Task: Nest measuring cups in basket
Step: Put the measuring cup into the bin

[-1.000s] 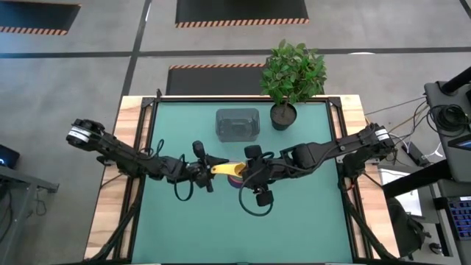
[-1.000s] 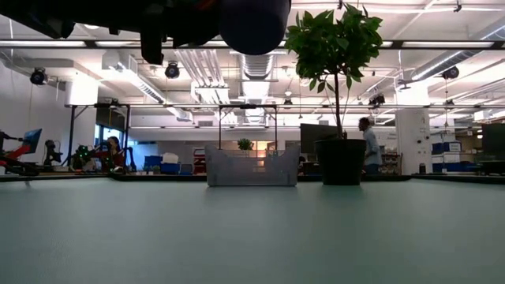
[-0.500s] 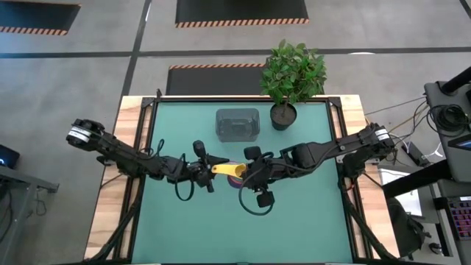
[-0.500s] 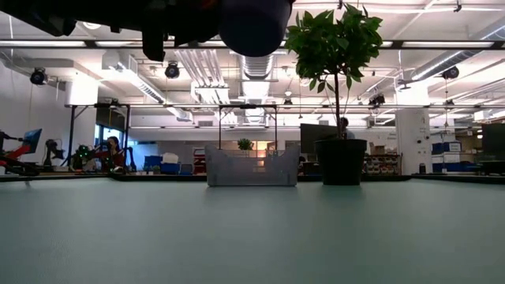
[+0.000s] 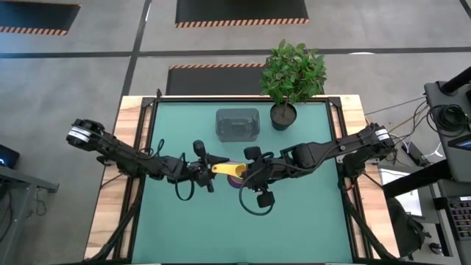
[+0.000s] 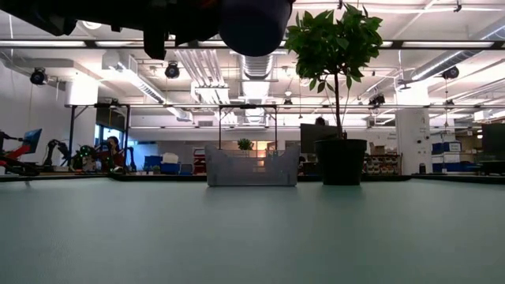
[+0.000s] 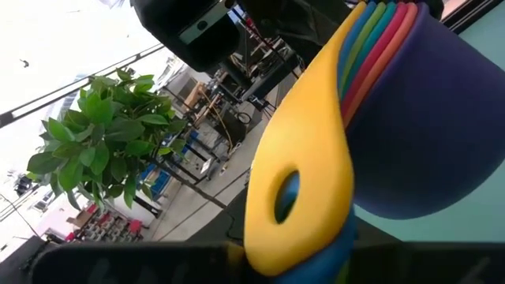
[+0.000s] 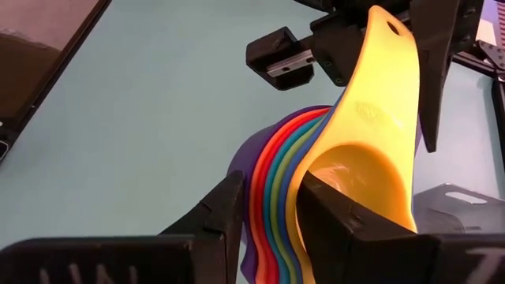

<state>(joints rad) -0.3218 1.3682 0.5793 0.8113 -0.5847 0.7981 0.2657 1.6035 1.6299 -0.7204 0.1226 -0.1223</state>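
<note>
A nested stack of measuring cups [image 5: 234, 174], yellow innermost and purple outermost [image 8: 272, 181], hangs above the middle of the table between my two grippers. My left gripper [image 5: 211, 170] is shut on the stack's handles from the table's left. From the right, my right gripper [image 8: 272, 217] is shut on the stack's rims. In the low view the stack's dark underside [image 6: 254, 24] shows well above the mat. The translucent grey basket [image 5: 237, 124] stands on its base at the far middle, with nothing visible inside. My left gripper holds the stacked handles near their free end [image 8: 384, 35], pinched between its two fingers, coming level from the table's left. The stack is lifted clear of the table. My right gripper has one finger [image 8: 327, 209] inside the yellow cup and the other [image 8: 225, 207] outside the purple wall, with the nested rims [image 8: 276, 189] between them. It comes slanting down from the table's right.
A dark round pot with a leafy plant [image 5: 283, 115] stands just right of the basket at the far edge. The green mat [image 5: 294, 221] lies bare near the front. People and equipment show in the room beyond the table.
</note>
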